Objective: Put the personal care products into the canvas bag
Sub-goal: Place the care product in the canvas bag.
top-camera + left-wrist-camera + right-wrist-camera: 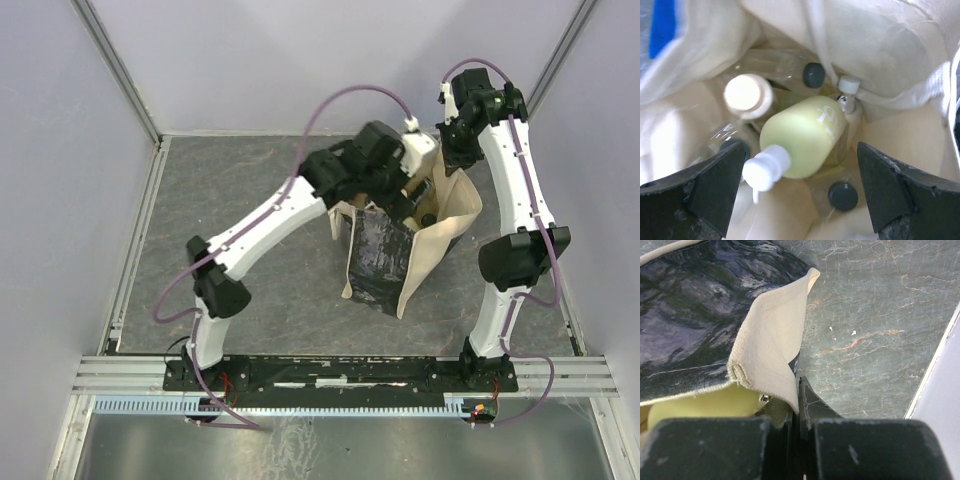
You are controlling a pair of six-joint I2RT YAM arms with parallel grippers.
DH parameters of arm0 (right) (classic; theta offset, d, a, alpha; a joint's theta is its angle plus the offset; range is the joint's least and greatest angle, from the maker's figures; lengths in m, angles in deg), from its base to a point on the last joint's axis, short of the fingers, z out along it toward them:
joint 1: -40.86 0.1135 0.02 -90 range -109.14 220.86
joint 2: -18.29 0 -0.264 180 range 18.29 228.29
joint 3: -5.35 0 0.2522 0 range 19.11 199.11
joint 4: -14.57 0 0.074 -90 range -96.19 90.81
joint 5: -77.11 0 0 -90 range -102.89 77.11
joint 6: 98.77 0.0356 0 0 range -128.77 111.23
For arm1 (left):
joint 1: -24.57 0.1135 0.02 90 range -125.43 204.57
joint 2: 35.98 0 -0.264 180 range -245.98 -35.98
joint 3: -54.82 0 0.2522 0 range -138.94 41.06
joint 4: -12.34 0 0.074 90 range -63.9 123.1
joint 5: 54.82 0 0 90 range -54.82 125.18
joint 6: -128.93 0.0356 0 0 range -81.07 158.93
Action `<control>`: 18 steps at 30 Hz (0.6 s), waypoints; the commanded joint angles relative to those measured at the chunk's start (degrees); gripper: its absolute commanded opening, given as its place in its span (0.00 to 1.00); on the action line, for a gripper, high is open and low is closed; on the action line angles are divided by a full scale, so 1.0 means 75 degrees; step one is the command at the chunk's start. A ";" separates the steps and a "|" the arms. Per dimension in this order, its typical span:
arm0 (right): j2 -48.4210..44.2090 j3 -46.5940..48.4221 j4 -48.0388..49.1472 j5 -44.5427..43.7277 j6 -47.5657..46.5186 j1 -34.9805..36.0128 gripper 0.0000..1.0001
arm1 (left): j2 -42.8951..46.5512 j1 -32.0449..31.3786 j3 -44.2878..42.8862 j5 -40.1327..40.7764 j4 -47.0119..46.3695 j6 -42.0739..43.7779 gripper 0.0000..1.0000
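left end effector [801,152]: jaws spread wide, nothing gripped. It is hung over the mouth of the beige canvas bag [890,50], camera aimed down inside. Below it, between the two black fingers [715,192] and touched by neither, a rounded yellow-green bottle [807,132] is seen lying on its side, with its white pump cap [765,167] pointed to 7 o'clock. A beige jar [746,94] is seen just beside the bottle at its 10 o'clock, pale round lid facing the camera. A black-capped clear bottle [814,75] is seen at 12 o'clock, a second black cap [842,196] at 5 o'clock and a small white cap [849,84] at 1 o'clock. All are packed close together inside the bag; exact contacts cannot be told. A strip of blue cloth [662,30] is visible beyond the bag rim, at 10 o'clock of the left wrist view.

right end effector [799,390]: jaws closed, with the folded canvas hem [767,345] of the bag pinched between them. The bag's dark glossy printed panel [690,300] is seen at 10 o'clock of the pinch. A pale yellow-green shape is partly hidden under the hem at 8 o'clock. The grey marbled table [880,315] is seen from 12 to 3 o'clock.

Top view: the bag is set a little toward 3 o'clock of table centre. Its mouth is at the 12 o'clock end, held up there by the right end effector at the rim. The left end effector is placed in the opening. The dark panel is turned upward toward 6 o'clock.
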 commanded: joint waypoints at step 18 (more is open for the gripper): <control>-0.0440 0.0021 0.0813 -0.0101 -0.0095 -0.0271 0.00 | 0.2456 0.2832 0.3923 0.0356 -0.0943 -0.1680 1.00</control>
